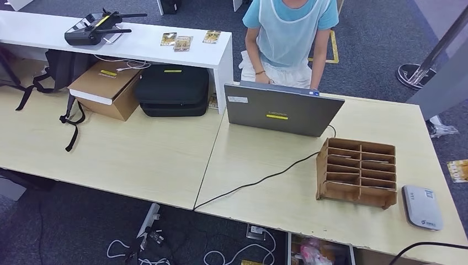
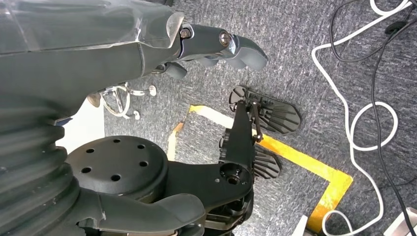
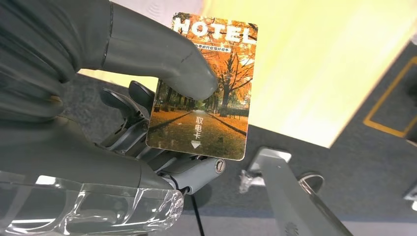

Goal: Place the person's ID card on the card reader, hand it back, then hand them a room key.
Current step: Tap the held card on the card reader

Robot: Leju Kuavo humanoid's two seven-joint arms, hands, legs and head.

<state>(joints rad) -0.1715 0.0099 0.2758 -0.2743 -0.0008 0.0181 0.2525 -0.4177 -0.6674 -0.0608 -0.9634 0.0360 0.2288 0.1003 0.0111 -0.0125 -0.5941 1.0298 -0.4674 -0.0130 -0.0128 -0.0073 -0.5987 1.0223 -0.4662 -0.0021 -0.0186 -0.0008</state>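
The room key card (image 3: 206, 93) is sitting upper centre of the right wrist view, pinched by the right robot hand (image 3: 147, 113): thick thumb pressing on the printed face, darker fingers (image 3: 125, 101) backing it from behind. Judging by looks, it's light, thin, stiff plastic w/ a glossy, slippery face, so it's likely to slide or pivot if the pinch loosens. The hold is near the left edge and mid-height, leaving the far edge free for the person to take. Print: "HOTEL" across the top, an autumn tree avenue pic, Chinese chars "取电卡" w/ a small arrow below; the finer line under HOTEL is too small to read.

The left robot hand (image 2: 216, 46) is hanging over grey carpet, fingers open, holding nothing.

In the head view the card reader (image 1: 421, 207) is lying at lower right on the counter (image 1: 138, 160), just beside the wooden slot rack (image 1: 357, 172). The laptop (image 1: 281, 110), brand not legible, is standing mid-frame; the person (image 1: 290, 38) is sitting behind it at top centre.
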